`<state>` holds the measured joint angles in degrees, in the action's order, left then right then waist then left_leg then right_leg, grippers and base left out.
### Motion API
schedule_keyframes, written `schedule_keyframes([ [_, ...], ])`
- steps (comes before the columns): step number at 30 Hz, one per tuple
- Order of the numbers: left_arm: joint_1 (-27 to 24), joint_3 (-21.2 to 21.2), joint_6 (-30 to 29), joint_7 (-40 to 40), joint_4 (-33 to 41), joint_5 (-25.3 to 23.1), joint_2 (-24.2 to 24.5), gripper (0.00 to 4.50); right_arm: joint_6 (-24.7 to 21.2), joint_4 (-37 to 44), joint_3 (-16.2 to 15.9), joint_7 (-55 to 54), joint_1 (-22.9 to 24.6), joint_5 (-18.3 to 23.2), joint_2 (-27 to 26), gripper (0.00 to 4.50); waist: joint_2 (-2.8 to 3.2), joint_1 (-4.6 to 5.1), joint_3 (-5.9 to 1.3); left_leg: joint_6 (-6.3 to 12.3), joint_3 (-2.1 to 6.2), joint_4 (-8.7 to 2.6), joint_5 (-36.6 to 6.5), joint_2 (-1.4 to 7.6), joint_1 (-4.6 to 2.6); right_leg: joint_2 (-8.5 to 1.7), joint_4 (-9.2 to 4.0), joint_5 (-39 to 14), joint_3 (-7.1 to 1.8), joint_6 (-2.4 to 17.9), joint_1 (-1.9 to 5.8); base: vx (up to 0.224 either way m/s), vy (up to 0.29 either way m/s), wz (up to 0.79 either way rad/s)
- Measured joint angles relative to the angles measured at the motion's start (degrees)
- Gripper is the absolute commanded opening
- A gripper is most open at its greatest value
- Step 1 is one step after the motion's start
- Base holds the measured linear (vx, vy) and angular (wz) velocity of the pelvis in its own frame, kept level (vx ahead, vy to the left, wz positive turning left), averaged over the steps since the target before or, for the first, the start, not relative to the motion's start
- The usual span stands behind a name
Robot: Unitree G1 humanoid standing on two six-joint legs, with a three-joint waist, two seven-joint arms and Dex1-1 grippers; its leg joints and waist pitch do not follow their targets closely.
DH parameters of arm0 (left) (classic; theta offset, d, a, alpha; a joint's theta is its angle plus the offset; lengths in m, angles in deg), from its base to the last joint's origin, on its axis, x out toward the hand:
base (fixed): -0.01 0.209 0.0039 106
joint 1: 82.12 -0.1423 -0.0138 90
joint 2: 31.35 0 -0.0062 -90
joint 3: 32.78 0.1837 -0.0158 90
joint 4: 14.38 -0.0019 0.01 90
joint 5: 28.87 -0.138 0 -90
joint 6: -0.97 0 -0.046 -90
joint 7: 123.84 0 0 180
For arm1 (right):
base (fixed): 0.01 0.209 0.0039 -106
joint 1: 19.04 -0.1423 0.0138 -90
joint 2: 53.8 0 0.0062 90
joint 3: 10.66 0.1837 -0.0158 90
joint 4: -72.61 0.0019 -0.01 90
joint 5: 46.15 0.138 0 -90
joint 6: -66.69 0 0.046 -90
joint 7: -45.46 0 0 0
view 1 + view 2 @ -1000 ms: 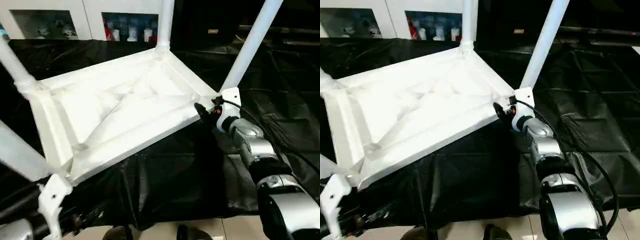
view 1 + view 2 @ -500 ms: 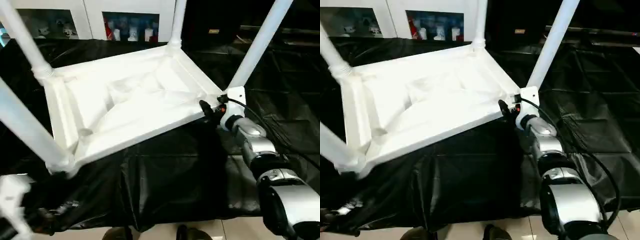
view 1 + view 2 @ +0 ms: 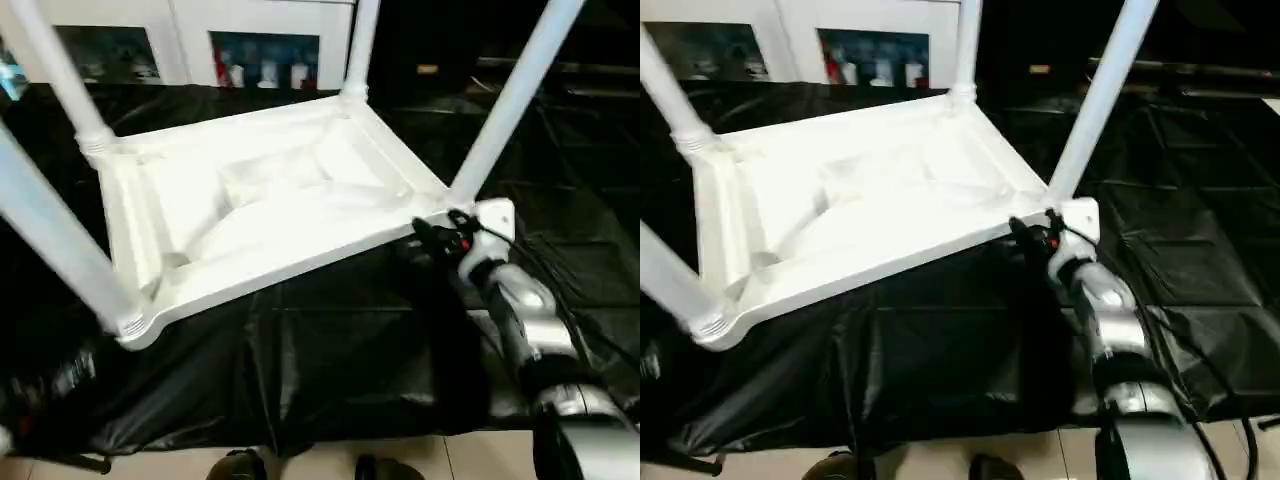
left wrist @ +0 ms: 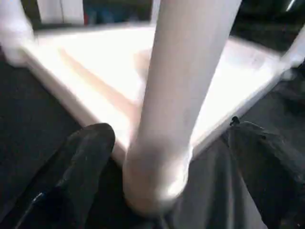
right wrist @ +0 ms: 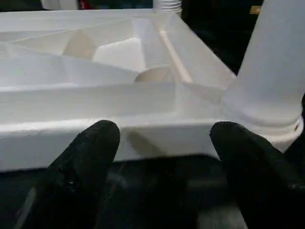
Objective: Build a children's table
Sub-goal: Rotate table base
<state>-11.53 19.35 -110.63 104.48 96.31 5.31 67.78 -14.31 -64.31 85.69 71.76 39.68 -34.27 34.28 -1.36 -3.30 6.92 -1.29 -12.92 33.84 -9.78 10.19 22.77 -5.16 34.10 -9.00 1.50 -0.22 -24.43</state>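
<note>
Children's table (image 3: 270,200) lay inverted, four legs seated; we hovered both grippers, left gripper (image 4: 167,157) and right gripper (image 5: 164,157), jaws spread, at its seven o'clock and five o'clock corners, probably needing to grasp and flip it next.

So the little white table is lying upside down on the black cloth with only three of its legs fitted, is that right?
Not quite. The children's table does lie upside down on the black cloth, but four legs are fitted, not three. The left eye view shows one rising from each corner: the far left leg, the far right leg, the near right leg and the near left leg.
</note>
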Motion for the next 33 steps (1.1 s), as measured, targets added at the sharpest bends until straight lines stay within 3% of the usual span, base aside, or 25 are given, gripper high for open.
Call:
schedule_keyframes([
  [6,6.76,5.09,-0.52,-0.95,-2.57,0.59,-0.11,4.46,-1.2,0.17,0.01,-2.29,0.69,0.0,-2.28,3.68,0.35,0.04,-0.14,-0.07,0.14,-0.01,0.03,-0.02,-0.73,0.0,0.06,-0.02,0.07,-0.04,0.54,0.0,0.0,0.0],
  [10,12.8,9.6,0.76,-2.27,-7.22,-2.71,-0.57,4.46,-1.87,0.84,-0.17,-4.64,0.69,-0.33,-4.75,3.68,0.94,-0.02,-0.54,-0.09,0.26,0.02,0.05,-0.09,-0.74,-0.04,0.01,-0.02,0.12,-0.04,0.58,0.0,0.0,0.0],
  [13,13.7,11.23,1.05,-2.89,-7.94,-3.11,-0.93,4.46,-2.38,1.0,-0.52,-4.63,0.69,-0.44,-5.22,3.68,1.15,0.08,-0.68,-0.11,0.28,0.08,0.06,-0.13,-0.74,-0.07,0.01,-0.01,0.1,-0.03,0.58,0.0,0.0,0.0],
  [19,13.96,13.44,-1.83,-2.7,-6.15,-0.45,-1.53,4.46,-3.18,0.41,-1.34,-4.56,-0.07,-1.09,-5.41,3.68,1.07,-0.02,-0.74,-0.11,0.27,0.1,0.06,-0.13,-0.73,-0.07,0.08,0.14,0.12,0.2,0.59,0.0,0.0,0.0],
  [25,16.01,24.91,-12.38,4.05,1.67,7.73,0.88,4.46,-4.95,-6.59,-3.75,-4.94,-5.75,-4.81,-5.85,3.68,0.7,0.04,-0.97,-0.13,0.19,0.14,0.07,-0.12,-0.68,-0.09,0.13,0.29,0.09,0.46,0.54,0.0,0.0,0.0],
  [33,22.72,31.6,-16.95,5.47,2.99,11.17,-1.43,4.46,-5.14,-9.46,-4.67,-4.53,-7.15,-5.89,-7.08,3.68,0.46,1.01,-1.12,-0.15,0.21,0.21,0.09,-0.1,-0.65,-0.07,0.23,0.22,0.08,0.34,0.49,0.0,0.0,0.0],
])
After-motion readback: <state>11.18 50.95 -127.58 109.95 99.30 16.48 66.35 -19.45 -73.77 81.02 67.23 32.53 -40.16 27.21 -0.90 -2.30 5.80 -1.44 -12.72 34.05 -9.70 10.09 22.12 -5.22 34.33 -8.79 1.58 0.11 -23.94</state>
